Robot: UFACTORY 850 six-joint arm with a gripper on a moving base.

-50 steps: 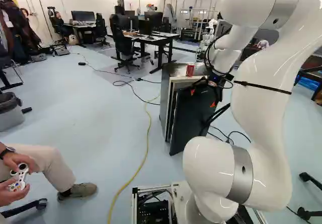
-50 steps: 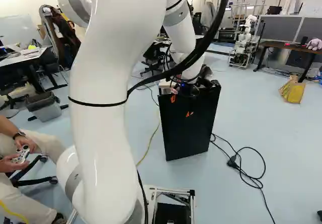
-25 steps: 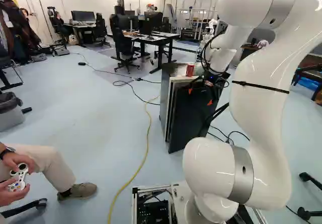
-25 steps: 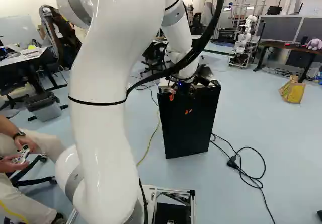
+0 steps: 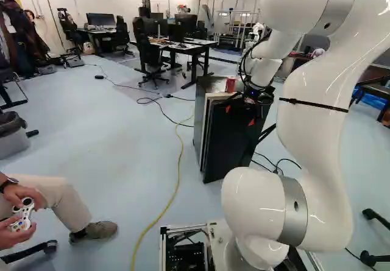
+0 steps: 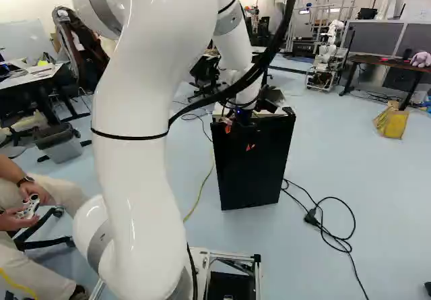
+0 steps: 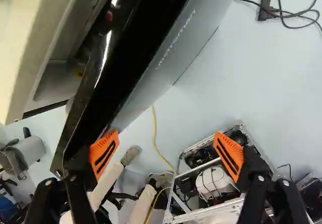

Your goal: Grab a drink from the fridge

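Since half a second or so ago, the gripper (image 7: pixel 166 136) has edged across the fridge door (image 5: pixel 234 140), which has swung slightly nearer the cabinet (image 5: pixel 200 116). Its fingers are spread wide, gripping nothing. From here, door-closing looks like the step in hand; next, keep pushing the door toward the cabinet until it shuts. One red can (image 5: pixel 230 84) stands on top; I can't make out any drink inside.

We have a can (image 5: pixel 230 84) on the fridge (image 5: pixel 198 119), a cord (image 5: pixel 180 161) left of it, a bin (image 5: pixel 12 142) farther left.
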